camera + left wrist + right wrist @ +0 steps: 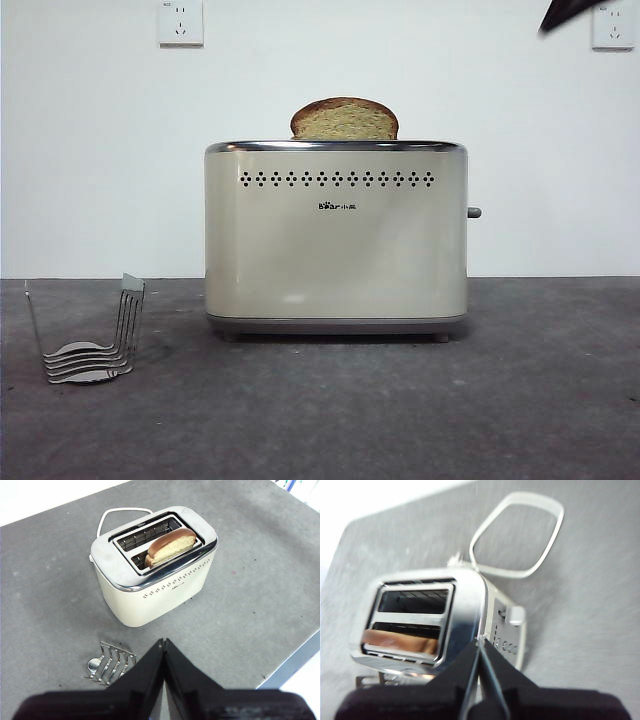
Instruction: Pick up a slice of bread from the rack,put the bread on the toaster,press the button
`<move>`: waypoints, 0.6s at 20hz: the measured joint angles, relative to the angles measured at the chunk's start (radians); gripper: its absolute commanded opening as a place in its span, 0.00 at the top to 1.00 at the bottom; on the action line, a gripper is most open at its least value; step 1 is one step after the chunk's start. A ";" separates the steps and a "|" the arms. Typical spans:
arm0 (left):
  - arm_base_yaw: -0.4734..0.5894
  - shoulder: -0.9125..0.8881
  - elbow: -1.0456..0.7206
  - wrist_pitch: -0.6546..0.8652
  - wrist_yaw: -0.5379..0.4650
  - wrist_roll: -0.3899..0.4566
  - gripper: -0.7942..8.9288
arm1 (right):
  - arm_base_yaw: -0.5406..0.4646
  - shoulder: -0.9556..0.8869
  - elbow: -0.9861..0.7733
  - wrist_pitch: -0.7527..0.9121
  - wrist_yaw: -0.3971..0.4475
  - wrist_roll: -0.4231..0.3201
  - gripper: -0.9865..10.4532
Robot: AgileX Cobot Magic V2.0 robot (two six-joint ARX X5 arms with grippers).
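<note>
One step left, by my read: the slice of bread [344, 120] sits in the toaster's [336, 250] front slot, top poking above the rim; rack [92, 345] empty near the bench's front-left corner. Right fingers [481, 652] pinched together, holding nothing, above the toaster end by the button [515, 615]. Left fingers [163, 647] also closed and empty, hanging above the rack.

Risks: closed tips could slide off the small button; a skewed push might shove the toaster.

Right wrist view is blurred but shows the lever face; front view shows only its stub.
</note>
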 measured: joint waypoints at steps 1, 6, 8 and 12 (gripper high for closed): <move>0.000 0.000 0.000 0.000 0.000 0.000 0.93 | 0.000 -0.047 0.002 -0.015 0.033 -0.002 0.92; 0.000 0.034 0.000 0.000 0.000 0.000 0.92 | 0.000 -0.172 0.005 -0.081 0.194 -0.006 0.91; 0.000 0.062 0.000 0.000 0.000 0.000 0.92 | 0.000 -0.173 0.005 -0.092 0.247 -0.006 0.91; 0.000 0.103 0.000 0.000 0.000 0.000 0.92 | 0.000 -0.168 0.005 -0.113 0.273 -0.006 0.91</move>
